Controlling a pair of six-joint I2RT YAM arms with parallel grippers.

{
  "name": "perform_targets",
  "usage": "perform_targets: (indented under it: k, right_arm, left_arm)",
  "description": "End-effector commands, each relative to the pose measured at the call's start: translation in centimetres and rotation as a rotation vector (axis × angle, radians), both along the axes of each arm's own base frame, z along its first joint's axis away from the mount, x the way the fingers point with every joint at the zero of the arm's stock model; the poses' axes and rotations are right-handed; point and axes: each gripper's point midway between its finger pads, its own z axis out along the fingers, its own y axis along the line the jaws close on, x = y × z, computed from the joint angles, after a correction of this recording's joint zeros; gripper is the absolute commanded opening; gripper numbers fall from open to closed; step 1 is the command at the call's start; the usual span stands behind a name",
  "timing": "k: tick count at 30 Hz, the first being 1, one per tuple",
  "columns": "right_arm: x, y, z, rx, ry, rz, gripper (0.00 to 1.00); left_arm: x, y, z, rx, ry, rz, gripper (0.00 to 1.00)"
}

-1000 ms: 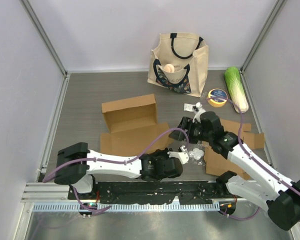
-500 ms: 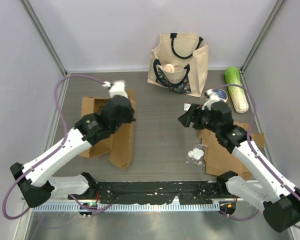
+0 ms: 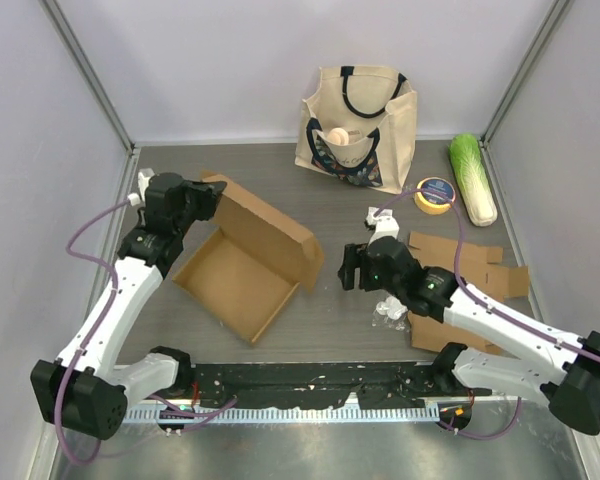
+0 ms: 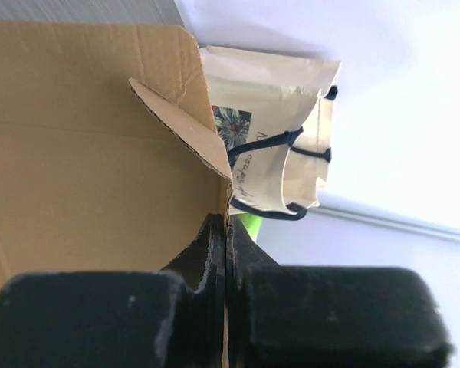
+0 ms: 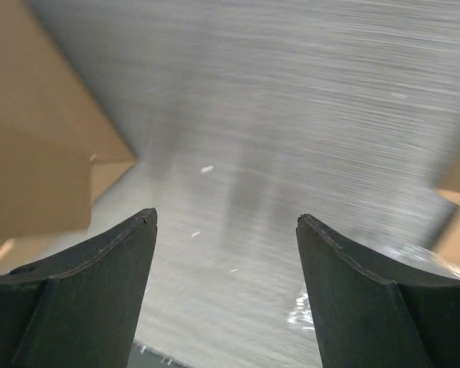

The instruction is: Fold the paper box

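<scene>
The brown paper box (image 3: pixel 238 278) lies left of centre as an open tray, with its lid panel (image 3: pixel 272 228) raised and tilted along the far right side. My left gripper (image 3: pixel 208 192) is at the box's far left corner, shut on a thin cardboard edge. In the left wrist view the black fingers (image 4: pixel 215 245) pinch that edge, with the box panel (image 4: pixel 84 153) filling the left. My right gripper (image 3: pixel 344 270) hovers just right of the lid and is open. The right wrist view shows its gripper (image 5: pixel 226 222) empty over bare table, cardboard (image 5: pixel 38 153) to its left.
A canvas tote bag (image 3: pixel 358 120) stands at the back, a green cabbage (image 3: pixel 473 178) and a yellow tape roll (image 3: pixel 435 194) at the back right. Flat cardboard sheets (image 3: pixel 465 285) and crumpled clear plastic (image 3: pixel 390 308) lie under the right arm.
The left arm swung from the near centre to the far left, and the open box was turned and its lid raised. The right gripper opened wider but barely moved.
</scene>
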Motion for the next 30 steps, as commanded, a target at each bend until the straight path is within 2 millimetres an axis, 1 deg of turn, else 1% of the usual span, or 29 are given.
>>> perform_targets:
  k: [1,2,3,4,5,6,7,9,11,12,13,14,15,16,17,18,19,20,21,22,23,24,26,27,29,30]
  right_arm:
    - [3.1,-8.0,-0.1,-0.161,0.004,-0.494,0.80]
    - [3.3,-8.7,-0.3,-0.125,0.025,-0.536,0.79]
    - [2.5,-8.7,-1.6,-0.111,0.077,-0.517,0.80]
    - [2.4,-8.8,-2.0,-0.084,0.092,-0.519,0.80]
    - [2.3,-9.5,-2.2,-0.059,0.104,-0.544,0.80]
    - [1.6,-9.8,-3.5,-0.060,0.141,-0.550,0.80]
    - [1.1,-9.8,-4.1,-0.068,0.161,-0.544,0.80]
    - [0.2,-10.1,-5.8,-0.101,0.220,-0.546,0.80]
    - [-0.5,-9.2,-7.1,-0.109,0.271,-0.506,0.80]
    - [-1.0,-8.9,-8.2,-0.137,0.298,-0.501,0.80]
    - [-1.0,-9.5,-8.5,-0.181,0.282,-0.524,0.80]
    - [-1.0,-9.6,-8.7,-0.209,0.271,-0.535,0.80]
    - [-1.0,-9.4,-8.9,-0.245,0.254,-0.533,0.80]
    - [-0.8,-9.9,-8.9,-0.274,0.234,-0.561,0.80]
    - [-0.7,-10.0,-9.1,-0.292,0.230,-0.566,0.80]
    - [-0.6,-10.0,-9.6,-0.323,0.234,-0.568,0.80]
    - [-0.5,-10.0,-9.8,-0.330,0.231,-0.577,0.80]
    - [-0.2,-10.2,-9.9,-0.351,0.214,-0.590,0.80]
    - [-0.3,-10.4,-10.5,-0.383,0.223,-0.599,0.78]
    - [-0.3,-10.2,-10.6,-0.390,0.217,-0.602,0.76]
    - [-0.3,-10.3,-10.6,-0.405,0.205,-0.612,0.74]
    - [-0.2,-10.3,-10.6,-0.411,0.198,-0.614,0.65]
    - [-0.3,-9.9,-10.5,-0.416,0.182,-0.615,0.57]
    - [-0.2,-10.0,-10.3,-0.421,0.163,-0.623,0.46]
    - [-0.1,-9.6,-9.9,-0.420,0.140,-0.624,0.37]
    - [0.0,-9.5,-9.8,-0.421,0.132,-0.623,0.35]
  left_arm:
    - [1.3,1.1,2.9,-0.324,-0.142,0.136,0.00]
    - [1.3,1.7,3.0,-0.367,-0.147,0.172,0.00]
    - [1.3,2.1,2.8,-0.377,-0.152,0.195,0.00]
    - [1.5,2.8,2.3,-0.382,-0.147,0.231,0.00]
    - [1.5,3.1,2.2,-0.400,-0.146,0.252,0.00]
    - [1.5,3.3,2.3,-0.413,-0.153,0.264,0.00]
    - [1.5,3.6,1.7,-0.420,-0.150,0.286,0.00]
    - [1.7,3.9,1.9,-0.453,-0.168,0.302,0.00]
    - [1.8,4.1,1.2,-0.450,-0.147,0.325,0.00]
    - [2.0,4.1,0.7,-0.454,-0.126,0.335,0.00]
    - [2.1,4.1,0.9,-0.462,-0.123,0.340,0.00]
    - [2.2,4.2,0.6,-0.460,-0.110,0.347,0.00]
    - [2.4,4.1,1.0,-0.468,-0.110,0.348,0.00]
    - [2.5,4.0,1.0,-0.465,-0.101,0.347,0.00]
    - [2.4,4.1,0.4,-0.452,-0.068,0.360,0.00]
    - [2.4,4.2,1.1,-0.469,-0.057,0.371,0.00]
    - [2.4,4.3,0.7,-0.459,-0.027,0.384,0.00]
    - [1.9,4.5,-0.6,-0.424,0.044,0.410,0.00]
    - [1.9,5.0,0.7,-0.416,0.036,0.432,0.00]
    - [1.7,5.2,0.7,-0.404,0.057,0.443,0.00]
    - [1.3,5.3,-0.3,-0.377,0.109,0.461,0.00]
    - [1.4,5.6,0.3,-0.374,0.101,0.473,0.00]
    - [1.4,5.7,0.6,-0.371,0.095,0.476,0.00]
    - [1.5,5.8,0.7,-0.371,0.090,0.478,0.00]
    - [1.4,5.8,0.7,-0.370,0.086,0.478,0.00]
    - [1.4,5.8,0.5,-0.368,0.090,0.480,0.00]
